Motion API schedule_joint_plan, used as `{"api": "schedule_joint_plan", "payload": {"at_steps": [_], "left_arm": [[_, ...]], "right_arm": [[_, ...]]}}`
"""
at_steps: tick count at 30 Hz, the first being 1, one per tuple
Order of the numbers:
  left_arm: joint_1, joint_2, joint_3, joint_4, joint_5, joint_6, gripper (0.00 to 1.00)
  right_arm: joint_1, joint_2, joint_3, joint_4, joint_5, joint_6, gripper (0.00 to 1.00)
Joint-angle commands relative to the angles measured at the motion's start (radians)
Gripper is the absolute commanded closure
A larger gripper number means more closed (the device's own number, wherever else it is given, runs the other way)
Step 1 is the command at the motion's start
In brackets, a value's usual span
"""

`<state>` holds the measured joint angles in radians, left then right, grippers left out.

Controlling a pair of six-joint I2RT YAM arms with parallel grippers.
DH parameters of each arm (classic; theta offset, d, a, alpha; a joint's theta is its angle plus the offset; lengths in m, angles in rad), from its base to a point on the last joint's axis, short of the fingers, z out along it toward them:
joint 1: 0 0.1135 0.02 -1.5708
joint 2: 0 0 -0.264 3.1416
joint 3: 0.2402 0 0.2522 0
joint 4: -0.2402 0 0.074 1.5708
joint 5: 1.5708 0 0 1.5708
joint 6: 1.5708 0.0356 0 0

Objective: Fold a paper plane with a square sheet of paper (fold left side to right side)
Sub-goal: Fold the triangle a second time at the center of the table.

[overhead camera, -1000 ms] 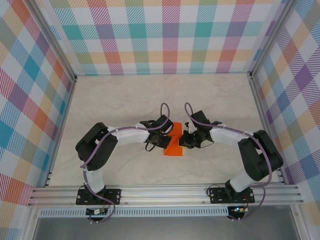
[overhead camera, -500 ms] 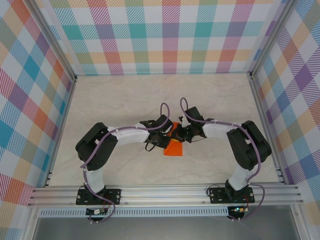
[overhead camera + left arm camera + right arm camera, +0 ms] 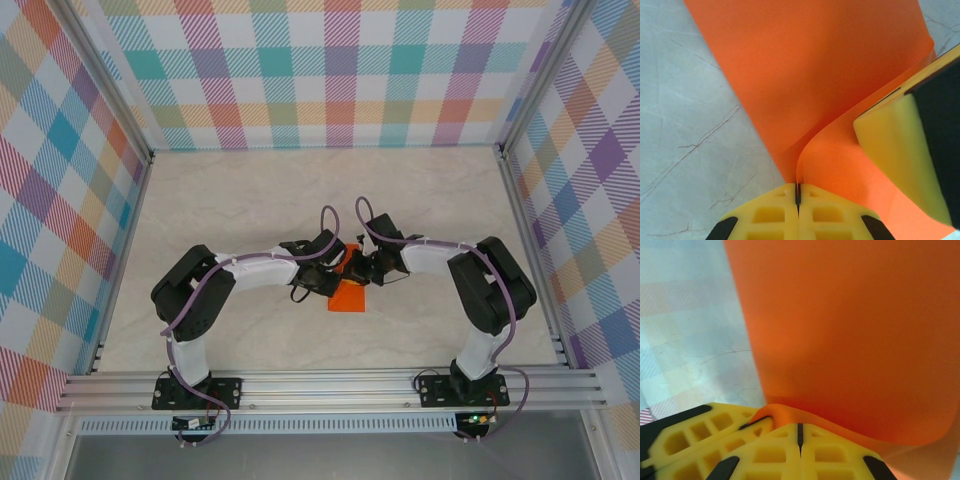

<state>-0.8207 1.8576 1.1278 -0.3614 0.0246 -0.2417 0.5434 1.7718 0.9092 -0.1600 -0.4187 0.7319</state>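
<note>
1. Plenty of bare marbled table (image 3: pixel 240 200) surrounds the centre, and the plaid walls (image 3: pixel 340 70) stand well back.
2. Sheet of paper (image 3: pixel 348 296) lies mid-table between both grippers, bright orange and smooth, with one flap curling upward.
3. Left gripper (image 3: pixel 797 192) pinches the thin edge. Right gripper (image 3: pixel 800 432) is closed, its yellow ribbed tips touching the paper; whether it grips is unclear.
</note>
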Motion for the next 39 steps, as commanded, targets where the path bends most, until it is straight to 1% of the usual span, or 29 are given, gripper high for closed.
{"api": "schedule_joint_plan", "payload": {"at_steps": [1, 19, 24, 27, 28, 31, 33, 35, 37, 39], "left_arm": [[0.009, 0.018, -0.006, 0.004, 0.014, 0.010, 1.00], [0.009, 0.021, 0.013, -0.011, 0.012, 0.014, 1.00], [0.009, -0.013, 0.012, -0.020, 0.012, 0.006, 1.00], [0.011, -0.073, -0.001, -0.028, 0.007, 0.000, 0.91], [0.011, -0.098, -0.008, -0.029, 0.004, -0.005, 0.86], [0.010, -0.172, -0.036, -0.030, 0.004, -0.012, 0.75], [0.010, -0.213, -0.060, -0.031, 0.021, -0.012, 0.71], [0.010, -0.258, -0.103, -0.009, 0.050, -0.017, 0.70], [0.011, -0.290, -0.149, 0.041, 0.119, -0.022, 0.70], [0.010, -0.301, -0.185, 0.118, 0.221, -0.035, 0.70]], "right_arm": [[0.004, 0.011, 0.012, -0.058, 0.042, -0.047, 0.97], [0.005, 0.000, -0.035, -0.101, 0.116, -0.084, 0.97], [0.004, 0.009, -0.067, -0.084, 0.118, -0.083, 0.96], [0.004, 0.018, -0.073, -0.084, 0.120, -0.087, 0.97], [0.004, 0.019, -0.073, -0.082, 0.120, -0.089, 0.97], [0.003, 0.019, -0.072, -0.084, 0.118, -0.091, 0.97], [0.005, 0.018, -0.068, -0.086, 0.116, -0.091, 0.96], [0.004, 0.018, -0.065, -0.086, 0.114, -0.091, 0.96], [0.004, 0.017, -0.066, -0.086, 0.113, -0.092, 0.96], [0.005, 0.017, -0.064, -0.087, 0.115, -0.092, 0.97]]}}
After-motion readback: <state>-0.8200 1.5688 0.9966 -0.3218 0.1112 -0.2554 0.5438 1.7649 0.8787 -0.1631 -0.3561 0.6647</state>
